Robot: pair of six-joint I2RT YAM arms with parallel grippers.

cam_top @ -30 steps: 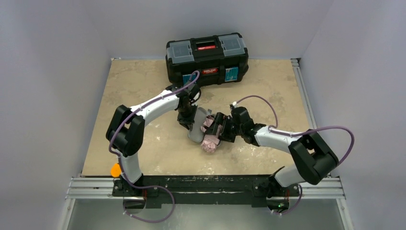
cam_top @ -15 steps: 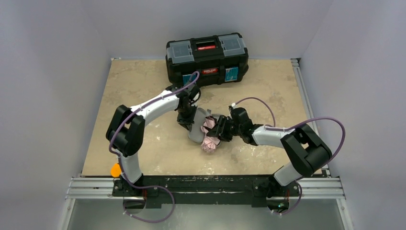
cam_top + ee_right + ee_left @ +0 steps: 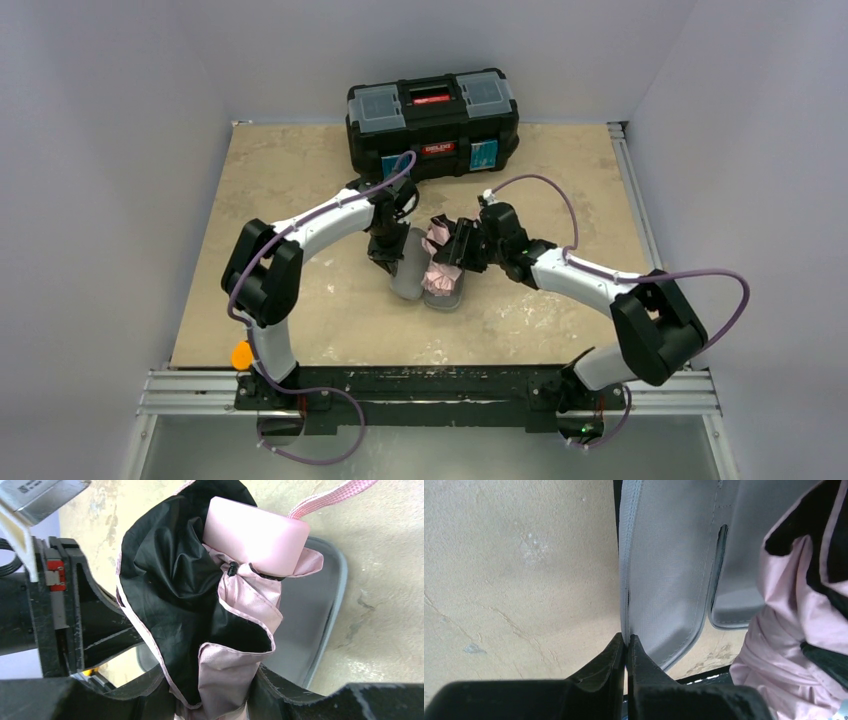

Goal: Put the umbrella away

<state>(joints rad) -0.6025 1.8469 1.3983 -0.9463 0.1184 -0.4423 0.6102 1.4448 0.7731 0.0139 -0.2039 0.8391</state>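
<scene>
The pale pink umbrella (image 3: 438, 272), folded and bunched, hangs over the open grey case (image 3: 405, 280) in the middle of the table. My right gripper (image 3: 458, 250) is shut on its crumpled fabric. In the right wrist view the pink and black folds of the umbrella (image 3: 225, 645) fill the gap between my fingers, with the pink handle (image 3: 255, 535) and strap (image 3: 330, 497) above one half of the case (image 3: 310, 630). My left gripper (image 3: 626, 641) is shut on the rim of the case's (image 3: 669, 580) other half. The umbrella (image 3: 789, 630) shows at the right.
A black toolbox (image 3: 432, 118) with a red latch stands shut at the back of the table, just beyond both grippers. White walls close in the left, right and back sides. A metal rail (image 3: 430, 390) runs along the near edge.
My right gripper closed on the umbrella and lifted it a little above the open case. The left gripper stayed on the case's rim.
</scene>
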